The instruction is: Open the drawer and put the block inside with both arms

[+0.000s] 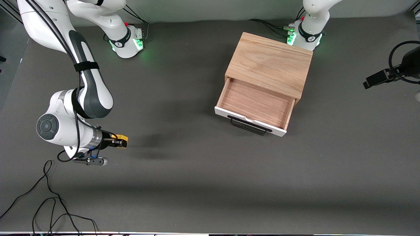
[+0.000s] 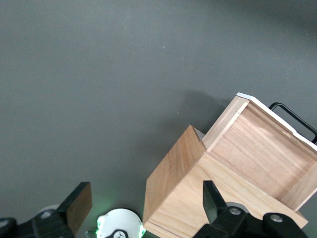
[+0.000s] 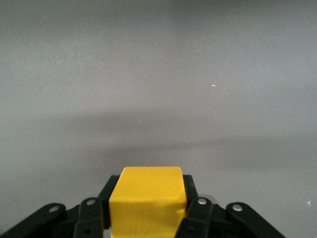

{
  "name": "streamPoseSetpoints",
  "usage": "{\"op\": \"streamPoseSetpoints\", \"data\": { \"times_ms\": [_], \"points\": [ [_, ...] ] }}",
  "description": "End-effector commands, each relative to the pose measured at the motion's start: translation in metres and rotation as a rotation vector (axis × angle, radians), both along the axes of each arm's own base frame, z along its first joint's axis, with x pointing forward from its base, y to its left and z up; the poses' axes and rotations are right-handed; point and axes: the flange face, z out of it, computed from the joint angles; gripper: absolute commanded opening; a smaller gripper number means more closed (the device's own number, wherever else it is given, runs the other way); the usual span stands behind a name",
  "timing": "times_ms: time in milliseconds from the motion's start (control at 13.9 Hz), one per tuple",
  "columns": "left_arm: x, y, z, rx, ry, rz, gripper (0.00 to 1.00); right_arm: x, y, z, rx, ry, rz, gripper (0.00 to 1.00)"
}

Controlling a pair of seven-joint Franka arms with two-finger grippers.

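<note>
The light oak box (image 1: 272,64) stands on the table close to the left arm's base. Its drawer (image 1: 256,103) is pulled open, with bare wood inside, and its white front panel and black handle (image 1: 248,126) face the front camera. My right gripper (image 1: 118,142) is shut on the yellow block (image 1: 122,141), low over the table at the right arm's end. The right wrist view shows the block (image 3: 146,198) between the fingers. My left gripper (image 2: 144,198) is open and empty, high up, off to the side of the box (image 2: 173,178) and the open drawer (image 2: 262,153).
Green-lit arm bases (image 1: 129,41) (image 1: 303,34) stand along the table's edge farthest from the front camera. Loose black cables (image 1: 49,203) lie near the front edge at the right arm's end. A black device with a cable loop (image 1: 393,70) hangs at the left arm's end.
</note>
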Motion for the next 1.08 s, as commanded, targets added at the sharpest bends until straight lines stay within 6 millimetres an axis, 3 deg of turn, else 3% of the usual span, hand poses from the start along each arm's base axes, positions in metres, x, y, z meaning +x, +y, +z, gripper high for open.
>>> {"op": "streamPoseSetpoints", "data": {
  "times_ms": [0,574,1004],
  "points": [
    [-0.011,0.005,0.002,0.009,-0.058,-0.042,1.00,0.002,0.004,0.006,0.005,0.007,-0.020,0.18],
    [-0.002,-0.004,0.024,-0.011,-0.166,-0.194,1.00,0.004,0.004,0.009,0.006,0.001,-0.019,0.18],
    [-0.005,-0.001,0.016,-0.007,-0.171,-0.256,1.00,0.006,0.005,0.013,0.007,-0.008,-0.019,0.18]
  ]
}}
